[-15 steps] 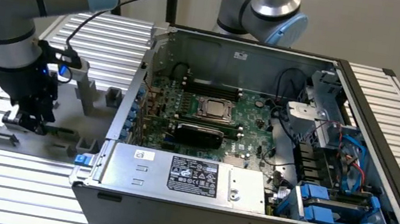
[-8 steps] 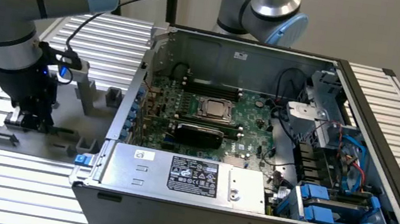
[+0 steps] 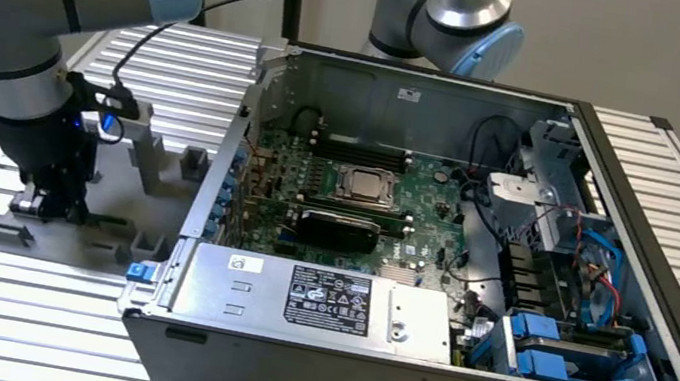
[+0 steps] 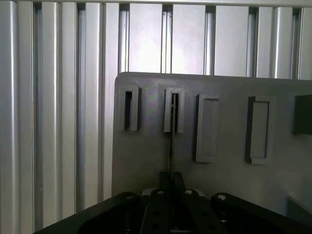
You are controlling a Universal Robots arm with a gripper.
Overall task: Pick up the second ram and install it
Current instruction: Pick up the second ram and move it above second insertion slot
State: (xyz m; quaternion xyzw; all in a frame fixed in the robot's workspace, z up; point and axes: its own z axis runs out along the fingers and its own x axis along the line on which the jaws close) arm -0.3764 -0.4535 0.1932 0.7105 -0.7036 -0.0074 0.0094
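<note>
The second ram shows edge-on as a thin dark strip, standing in a narrow slot of the grey holder plate. My gripper is directly over it, with its two black fingers pressed in against the strip's near end. In the exterior view the gripper reaches straight down onto the grey holder, at that view's left, beside the open computer case. The ram itself is hidden there behind the gripper.
The holder has several more slots and raised pockets beside the ram. The case holds the motherboard with its silver CPU socket, a black-topped card and a power supply. A second arm stands behind. The table is ribbed aluminium.
</note>
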